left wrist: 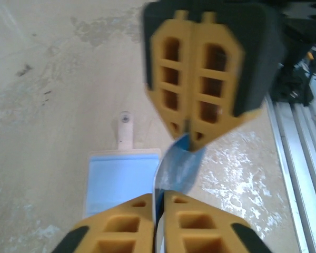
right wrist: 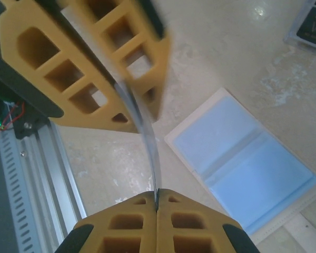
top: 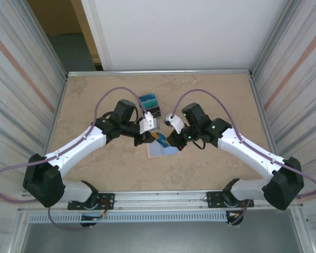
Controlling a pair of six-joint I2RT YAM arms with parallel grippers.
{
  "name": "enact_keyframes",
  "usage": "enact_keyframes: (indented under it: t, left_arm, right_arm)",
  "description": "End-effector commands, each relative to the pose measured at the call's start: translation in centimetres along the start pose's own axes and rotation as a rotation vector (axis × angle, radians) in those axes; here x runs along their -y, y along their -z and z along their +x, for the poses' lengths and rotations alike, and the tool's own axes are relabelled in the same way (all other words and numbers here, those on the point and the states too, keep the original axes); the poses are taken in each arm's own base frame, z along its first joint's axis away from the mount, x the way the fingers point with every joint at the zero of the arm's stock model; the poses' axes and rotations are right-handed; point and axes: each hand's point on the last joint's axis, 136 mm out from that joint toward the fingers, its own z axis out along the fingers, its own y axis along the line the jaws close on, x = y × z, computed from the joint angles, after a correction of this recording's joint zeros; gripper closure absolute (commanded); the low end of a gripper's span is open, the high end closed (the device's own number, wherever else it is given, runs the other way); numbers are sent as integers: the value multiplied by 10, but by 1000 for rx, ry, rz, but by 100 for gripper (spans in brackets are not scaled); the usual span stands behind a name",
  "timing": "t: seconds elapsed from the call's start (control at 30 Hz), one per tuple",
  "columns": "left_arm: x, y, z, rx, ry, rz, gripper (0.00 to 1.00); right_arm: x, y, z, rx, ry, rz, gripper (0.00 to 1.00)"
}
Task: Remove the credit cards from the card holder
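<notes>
Above card holder (right wrist: 242, 174), pinched card (left wrist: 181, 166), seemingly blue

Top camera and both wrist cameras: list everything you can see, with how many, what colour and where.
card holder: one, pale-blue lining up, lying open flat on the table under the grippers
tab: one, tan, sticking out from one edge of the card holder
blue card: one, blue, in the air above the card holder, bowed, pinched at opposite ends
other cards: two, one blue and one teal-green, on the table beyond the card holder
black card: one, on the table beside the teal-green card
table: one, beige marbled
left gripper: one, orange fingers, shut on the blue card
right gripper: one, orange fingers, shut on the blue card's other end
</notes>
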Motion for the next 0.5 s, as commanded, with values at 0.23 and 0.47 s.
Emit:
enact_keyframes:
  t: [0.23, 0.47]
  left_arm:
    - [5, -1, 0, -13, -24, 3, 100]
    - [-12, 19, -5, 91, 51, -222, 100]
  right_arm:
    - [-3, 14, -23, 85, 35, 16, 66]
    - [15, 29, -24, 247, -49, 85, 39]
